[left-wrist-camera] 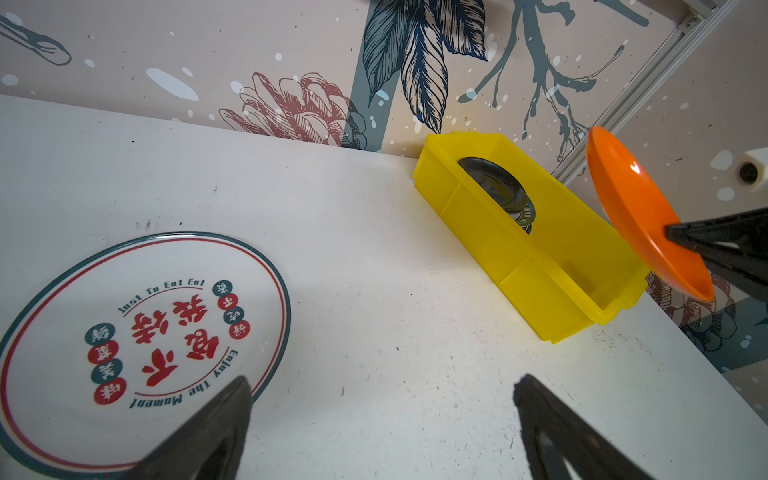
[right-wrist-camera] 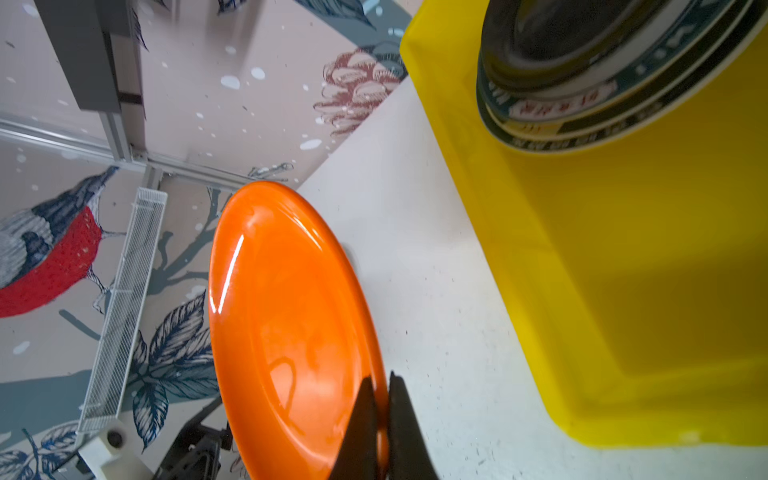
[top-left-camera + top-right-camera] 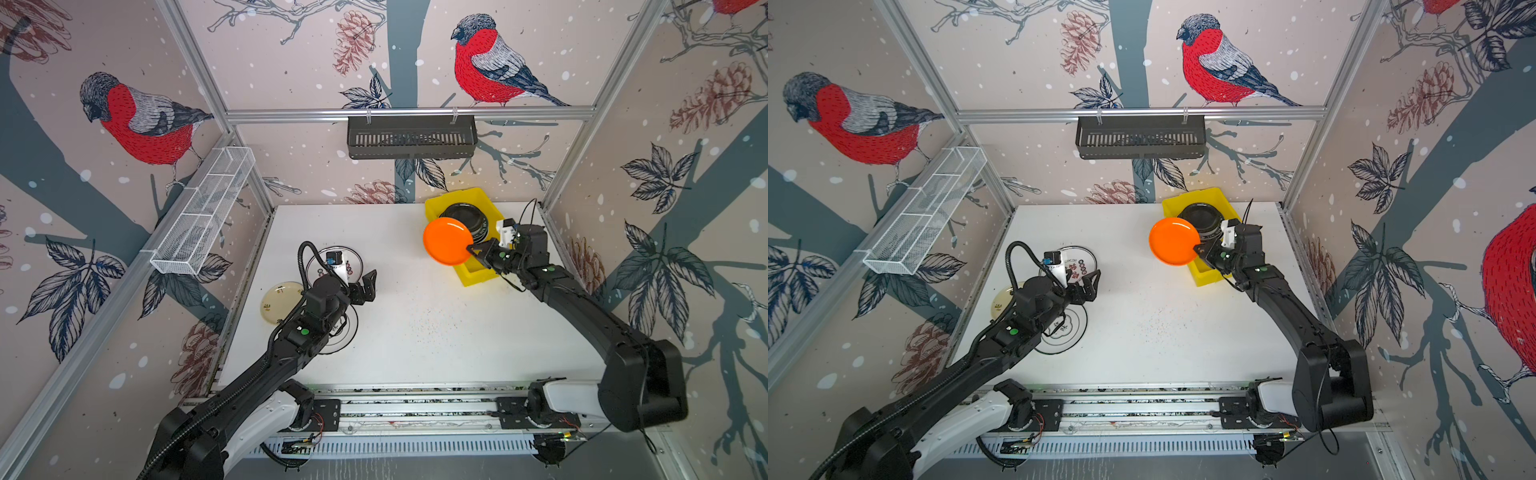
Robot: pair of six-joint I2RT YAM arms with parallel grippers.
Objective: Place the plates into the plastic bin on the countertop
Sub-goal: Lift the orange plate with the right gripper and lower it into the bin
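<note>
right gripper (image 3: 471, 249) clamps the glossy round orange plate (image 3: 445, 241) by its rim, tilted beside the yellow plastic bin (image 3: 455, 196), guessing to clear its wall; left gripper (image 3: 365, 286) gapes empty

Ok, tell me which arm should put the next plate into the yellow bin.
Right. The right gripper is shut on the orange plate, held just beside the yellow bin; the left gripper is open and empty, far across the countertop.

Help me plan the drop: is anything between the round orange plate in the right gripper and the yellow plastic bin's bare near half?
Nothing visible. The round orange plate, pinched at its rim by the right gripper, hangs beside the yellow plastic bin; the dark plate stack fills only its far half.
</note>
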